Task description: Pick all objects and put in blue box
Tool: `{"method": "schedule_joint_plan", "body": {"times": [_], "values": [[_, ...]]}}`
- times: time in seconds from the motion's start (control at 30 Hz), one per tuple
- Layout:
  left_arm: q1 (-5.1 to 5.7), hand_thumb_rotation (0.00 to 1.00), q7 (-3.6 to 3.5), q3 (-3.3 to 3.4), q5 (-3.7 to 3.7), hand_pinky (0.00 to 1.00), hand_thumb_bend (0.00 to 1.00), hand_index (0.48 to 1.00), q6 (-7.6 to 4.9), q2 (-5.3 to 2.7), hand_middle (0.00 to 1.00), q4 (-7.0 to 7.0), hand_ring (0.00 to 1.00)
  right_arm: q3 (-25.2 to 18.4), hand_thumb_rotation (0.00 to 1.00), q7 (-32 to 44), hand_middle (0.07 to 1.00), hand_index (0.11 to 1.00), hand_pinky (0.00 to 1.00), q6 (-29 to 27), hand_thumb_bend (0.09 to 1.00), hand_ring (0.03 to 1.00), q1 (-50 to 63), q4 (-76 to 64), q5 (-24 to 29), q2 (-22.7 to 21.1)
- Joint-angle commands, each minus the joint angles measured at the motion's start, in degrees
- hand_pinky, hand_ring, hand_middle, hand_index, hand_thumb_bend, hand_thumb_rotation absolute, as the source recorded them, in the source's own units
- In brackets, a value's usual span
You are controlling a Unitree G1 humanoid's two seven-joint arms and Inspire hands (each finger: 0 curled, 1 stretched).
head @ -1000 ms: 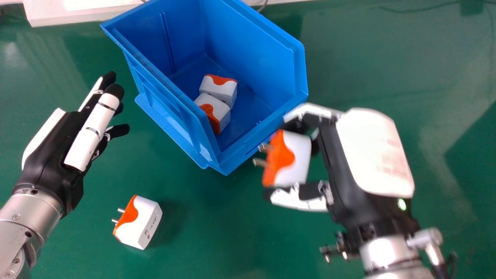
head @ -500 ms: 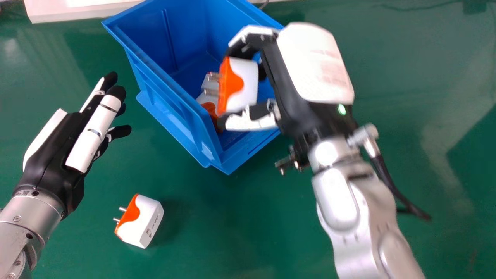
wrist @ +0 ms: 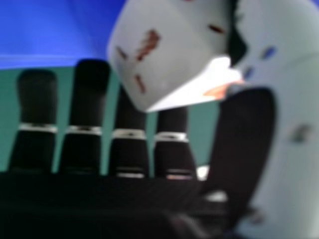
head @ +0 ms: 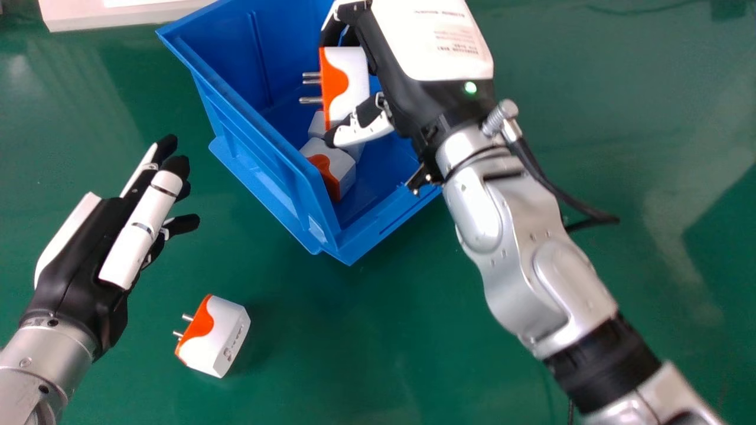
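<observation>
We see our right hand (head: 413,65) with its fingers and thumb clamped on a boxy adapter (head: 349,77), smooth white with a wavy orange end and slim metal prongs, over the open blue box (head: 266,171). That box has stiff, glossy plastic walls with raised ribs. Inside it we see two more rounded, block-shaped adapters, the nearer one (head: 341,164) just beside the farther one (head: 317,124). On the smooth green table (head: 384,330), outside the box, lies a fourth adapter (head: 218,336), its round prongs bare. Our left hand (head: 80,254), black and white, has its fingers straight, slightly apart.
</observation>
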Motion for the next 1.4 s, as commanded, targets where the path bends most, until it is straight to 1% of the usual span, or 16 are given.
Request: {"method": "schedule_joint_plan", "body": {"times": [0.0, 0.07, 0.13, 0.2, 0.27, 0.37, 0.47, 0.57, 0.67, 0.87, 1.03, 1.17, 1.2, 1.27, 1.33, 1.37], "values": [[0.61, 1.0, -0.4, 1.2, -0.95, 0.89, 0.42, 1.0, -1.92, -0.26, 0.99, -1.27, 0.97, 0.48, 0.0, -2.74, 0.539, 0.515, 0.33, -1.28, 0.493, 0.444, -4.22, 2.24, -0.42, -0.38], [1.09, 1.0, -0.66, 1.42, -1.33, 0.89, 0.42, 1.0, -2.74, -0.45, 0.99, -0.73, 0.97, 1.0, 0.0, -3.77, 0.541, 0.511, 0.33, -1.77, 0.493, 0.446, -6.32, 6.02, -0.34, -0.79], [1.42, 1.0, -0.76, 1.43, -1.53, 0.89, 0.41, 1.0, -3.53, -0.54, 0.99, -0.19, 0.97, 1.36, 0.0, -4.62, 0.542, 0.507, 0.33, -2.31, 0.493, 0.446, -7.87, 8.94, 0.0, -0.97], [1.78, 1.0, -0.84, 1.39, -1.6, 0.89, 0.41, 1.0, -4.11, -0.61, 0.99, -0.07, 0.97, 1.94, 0.0, -5.66, 0.542, 0.5, 0.33, -3.05, 0.494, 0.445, -9.39, 11.95, 0.23, -1.17], [2.1, 1.0, -0.93, 1.38, -1.69, 0.89, 0.41, 1.0, -4.43, -0.72, 0.99, -0.16, 0.97, 2.38, 0.0, -6.32, 0.541, 0.492, 0.33, -3.81, 0.494, 0.444, -10.62, 14.53, 0.62, -1.3], [2.46, 1.0, -1.13, 1.36, -1.72, 0.89, 0.4, 1.0, -5.12, -0.91, 0.99, 0.13, 0.97, 2.69, 0.0, -6.94, 0.538, 0.481, 0.33, -4.73, 0.495, 0.443, -11.99, 17.88, 1.39, -1.34], [2.87, 1.0, -1.35, 1.33, -1.58, 0.89, 0.4, 1.0, -5.92, -1.17, 0.99, 0.49, 0.97, 2.71, 0.0, -7.93, 0.537, 0.478, 0.34, -5.65, 0.496, 0.443, -13.48, 22.1, 2.34, -1.07], [3.18, 1.0, -1.44, 1.15, -1.49, 0.89, 0.4, 1.0, -6.71, -1.41, 1.0, 0.81, 0.97, 2.9, 0.0, -9.13, 0.536, 0.476, 0.34, -6.46, 0.496, 0.443, -14.88, 25.76, 3.29, -0.76], [3.38, 1.0, -1.48, 1.02, -1.42, 0.89, 0.41, 1.0, -7.12, -1.58, 1.0, 0.78, 0.97, 3.11, 0.0, -10.03, 0.53, 0.464, 0.34, -7.17, 0.497, 0.442, -15.85, 28.37, 3.96, -0.59], [3.67, 1.0, -1.61, 0.97, -1.31, 0.89, 0.41, 1.0, -7.68, -1.65, 1.0, 0.91, 0.97, 3.94, 0.0, -9.49, 0.525, 0.454, 0.34, -7.1, 0.498, 0.443, -16.88, 31.78, 5.17, 0.34], [3.77, 1.0, -1.67, 0.87, -1.15, 0.89, 0.41, 1.0, -8.1, -1.53, 0.99, 1.23, 0.97, 4.04, 0.0, -7.68, 0.521, 0.451, 0.35, -6.51, 0.499, 0.457, -16.17, 31.29, 6.3, 0.36], [3.4, 1.0, -1.7, 0.8, -0.93, 0.89, 0.41, 1.0, -8.28, -1.24, 0.99, 1.83, 0.97, 2.51, 0.0, -5.58, 0.524, 0.46, 0.36, -5.77, 0.498, 0.457, -15.27, 29.51, 8.69, 0.07], [3.41, 1.0, -1.69, 0.8, -0.89, 0.89, 0.41, 1.0, -8.31, -1.22, 0.99, 1.84, 0.97, 2.47, 0.0, -5.33, 0.582, 0.518, 0.4, -5.6, 0.536, 0.516, -14.9, 28.88, 8.98, -0.07], [3.19, 1.0, -1.6, 0.74, -0.69, 0.89, 0.42, 1.0, -8.33, -1.13, 0.99, 2.06, 0.97, 2.93, 0.1, -5.66, 0.71, 0.649, 0.52, -5.66, 0.592, 0.649, -14.49, 28.08, 9.05, -0.46], [3.03, 1.0, -1.54, 0.69, -0.59, 0.89, 0.42, 1.0, -8.32, -1.09, 0.99, 2.19, 0.97, 3.39, 0.2, -6.08, 0.798, 0.739, 0.6, -5.85, 0.629, 0.745, -14.33, 27.78, 9.1, -0.78], [2.89, 1.0, -1.48, 0.64, -0.55, 0.89, 0.42, 1.0, -8.23, -1.09, 0.99, 2.25, 0.97, 3.58, 0.28, -6.46, 0.858, 0.801, 0.65, -5.99, 0.651, 0.81, -14.25, 27.78, 9.02, -0.95]]}}
